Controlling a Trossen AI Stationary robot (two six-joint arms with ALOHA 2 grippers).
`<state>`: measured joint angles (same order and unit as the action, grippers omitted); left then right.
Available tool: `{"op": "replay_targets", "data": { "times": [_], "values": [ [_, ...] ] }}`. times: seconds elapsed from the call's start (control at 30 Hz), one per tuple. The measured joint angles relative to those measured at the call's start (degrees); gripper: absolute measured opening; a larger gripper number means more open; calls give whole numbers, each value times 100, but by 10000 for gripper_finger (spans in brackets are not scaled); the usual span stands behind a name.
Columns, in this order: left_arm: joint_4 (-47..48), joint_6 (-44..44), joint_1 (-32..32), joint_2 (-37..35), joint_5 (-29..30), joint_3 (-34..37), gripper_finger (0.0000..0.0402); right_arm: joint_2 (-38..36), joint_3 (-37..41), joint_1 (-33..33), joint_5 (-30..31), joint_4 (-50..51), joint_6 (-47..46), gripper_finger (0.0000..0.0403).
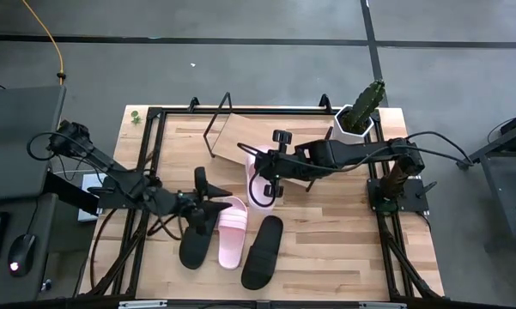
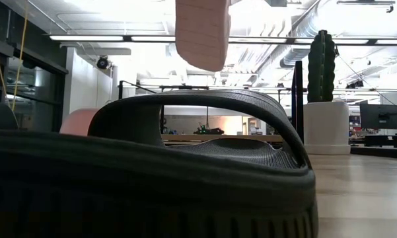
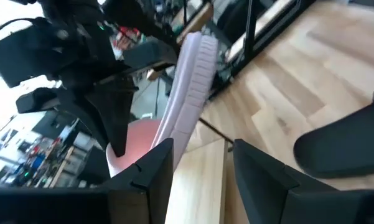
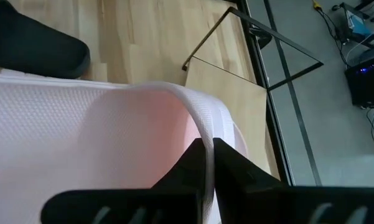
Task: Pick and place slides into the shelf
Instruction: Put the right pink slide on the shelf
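My right gripper (image 1: 270, 174) is shut on a pale pink slide (image 1: 262, 187) and holds it in the air just in front of the shelf (image 1: 240, 137), a slanted wooden board in a black wire frame. The held slide also shows at the top of the low view (image 2: 201, 30) and in the left wrist view (image 3: 190, 81). A second pink slide (image 1: 232, 232) lies flat on the table between two black slides (image 1: 193, 247) (image 1: 262, 251). My left gripper (image 1: 213, 190) is open and empty, high above the far ends of the left black slide and the lying pink slide. My right gripper pinches the held pink slide's broad strap at its edge (image 4: 202, 134) between its two fingers (image 4: 233, 165), one on each face of the strap. The slide is lifted clear of the table and hangs tilted below the fingers, sole facing outward.
A cactus in a white pot (image 1: 358, 116) stands at the table's far right corner beside the shelf. Black frame rails (image 1: 146, 163) run along the table's sides. Bare tabletop (image 1: 343, 240) lies at the near right.
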<state>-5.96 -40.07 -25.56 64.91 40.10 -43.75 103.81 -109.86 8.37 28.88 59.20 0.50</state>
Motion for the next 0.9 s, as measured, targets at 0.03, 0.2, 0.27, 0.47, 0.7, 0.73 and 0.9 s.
{"op": "replay_targets", "data": {
  "times": [0.03,0.2,0.27,0.47,0.7,0.73,0.9],
  "values": [
    [52,-4,-35,109,150,-98,150,0,0,-6,0,0,-5,2],
    [282,-63,-326,558,1081,-545,150,2,2,-44,0,2,-47,2],
    [323,-62,-458,673,1404,-699,150,2,4,-71,2,7,-88,2],
    [318,-162,-744,913,1759,-1008,150,2,7,-206,5,17,-177,2],
    [409,-168,-741,1169,2099,-1180,150,4,7,-322,7,5,-178,2],
    [406,-170,-740,1196,2141,-1180,150,7,9,-324,14,-4,-176,2],
    [314,-283,-745,1263,2451,-1182,150,118,13,-327,-1,-62,-162,2]
  ]
}}
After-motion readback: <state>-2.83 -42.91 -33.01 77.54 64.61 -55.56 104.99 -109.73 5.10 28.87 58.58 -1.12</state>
